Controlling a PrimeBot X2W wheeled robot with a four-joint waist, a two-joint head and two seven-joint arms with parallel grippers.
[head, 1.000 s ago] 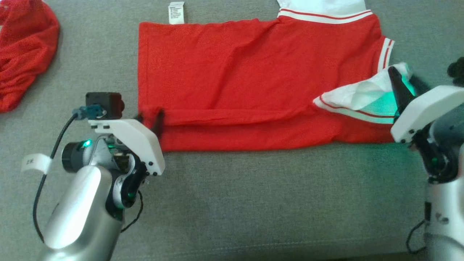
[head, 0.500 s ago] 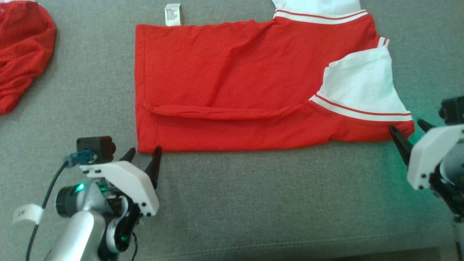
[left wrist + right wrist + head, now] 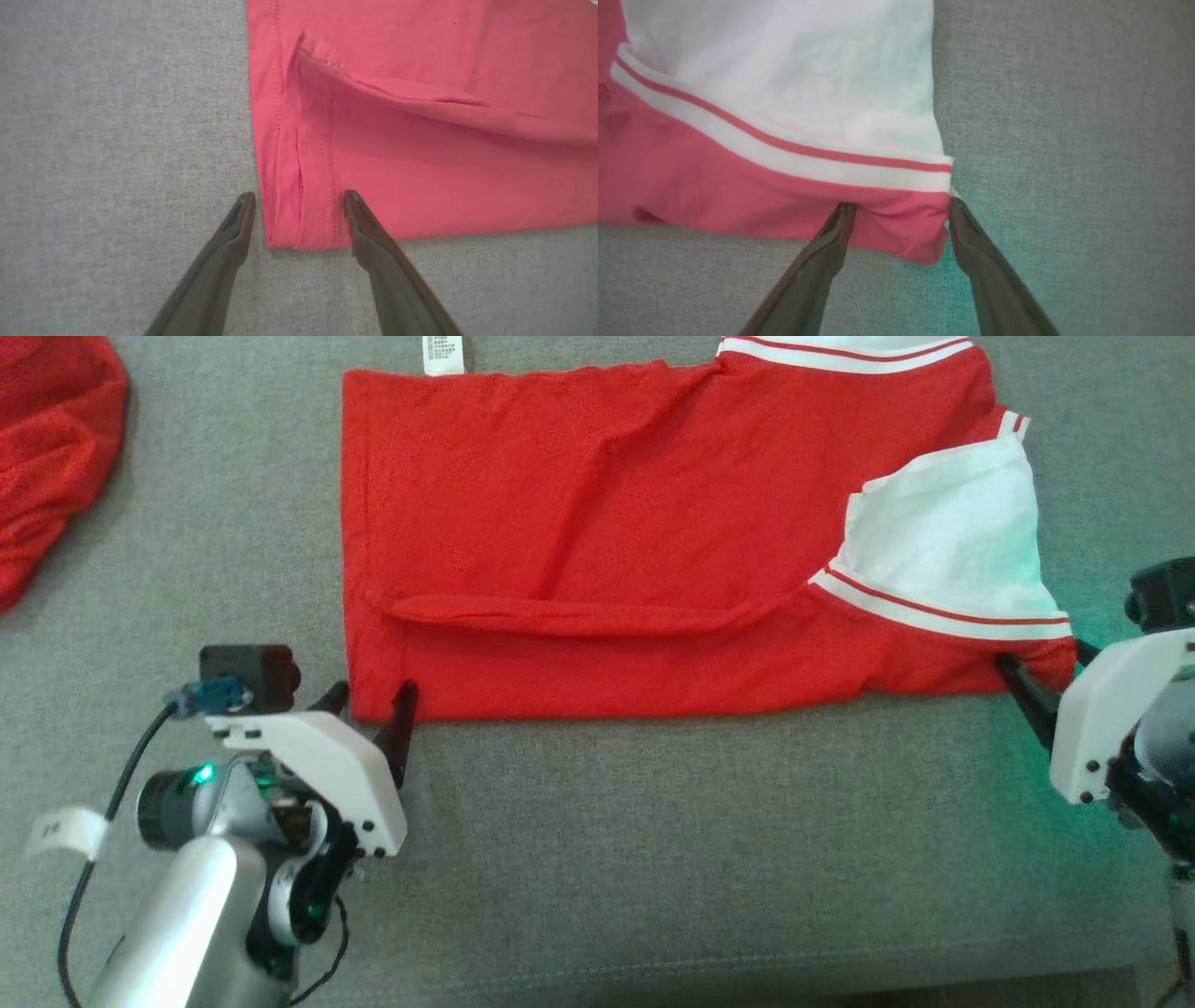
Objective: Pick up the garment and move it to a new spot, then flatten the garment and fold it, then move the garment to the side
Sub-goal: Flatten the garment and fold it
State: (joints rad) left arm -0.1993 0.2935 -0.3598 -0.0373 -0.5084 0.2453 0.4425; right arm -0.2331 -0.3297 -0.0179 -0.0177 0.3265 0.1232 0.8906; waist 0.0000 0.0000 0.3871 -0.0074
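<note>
- Left end effector (image 3: 372, 702): fingers spread wide, pinching nothing. In the wrist view the near-left corner of the garment (image 3: 607, 523) sits right between the two tips, with the hem just inside them.
- Right end effector (image 3: 1044, 658): same deal, spread and holding nothing. The near-right corner sits between its tips, just below the striped band of the white sleeve (image 3: 943, 551).
- My guess is they're at the two near corners because that's where you'd grab to lift the near edge and carry it over for the next fold.
- The garment lies mostly flat in the middle of the grey cushion (image 3: 653, 849), long side running left to right. A long ridge (image 3: 560, 614) crosses it close to the near edge, and there are a few soft wrinkles further back.
- Edges: near and left edges look straight. The right end is messier, since the sleeve flops over the red there. A care label (image 3: 443, 355) pokes out at the far-left corner.
- Room: there's lots of bare grey on the near side. On the left, a bunched red cloth (image 3: 47, 457) sits well apart.
</note>
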